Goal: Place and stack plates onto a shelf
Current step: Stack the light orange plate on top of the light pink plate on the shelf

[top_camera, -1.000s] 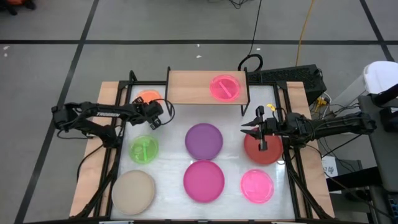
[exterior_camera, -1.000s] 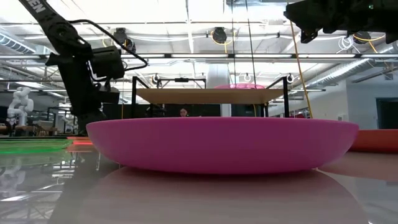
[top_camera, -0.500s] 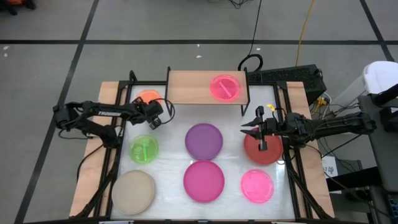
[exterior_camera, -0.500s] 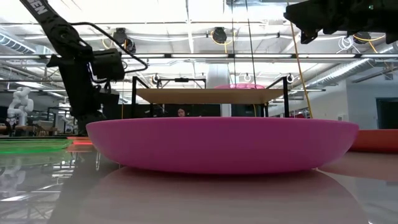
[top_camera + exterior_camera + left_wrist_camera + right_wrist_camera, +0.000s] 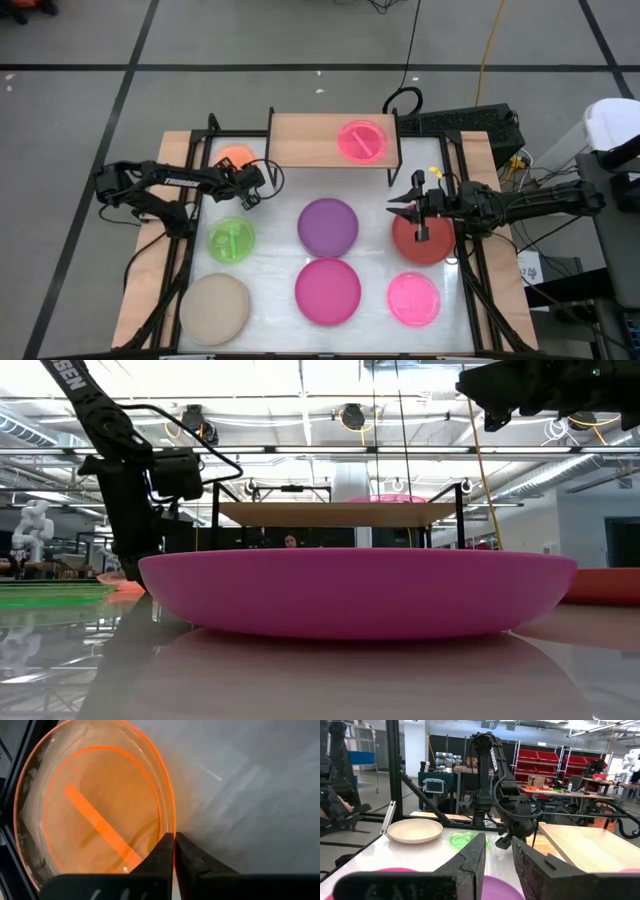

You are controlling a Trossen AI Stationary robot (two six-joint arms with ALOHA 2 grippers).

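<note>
Under the left hand [image 5: 173, 851] — orange plate's [image 5: 95, 810] rim pinched, partly cropped.

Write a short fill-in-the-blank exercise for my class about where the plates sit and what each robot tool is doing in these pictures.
1. The only plate on the shelf is coloured ____.
2. The left tool is shut on the rim of the ____ plate.
3. The right tool hangs open over the ____ plate.
4. Just in front of the purple plate lies the ____ plate.

Missing words: pink; orange; red; magenta
</note>
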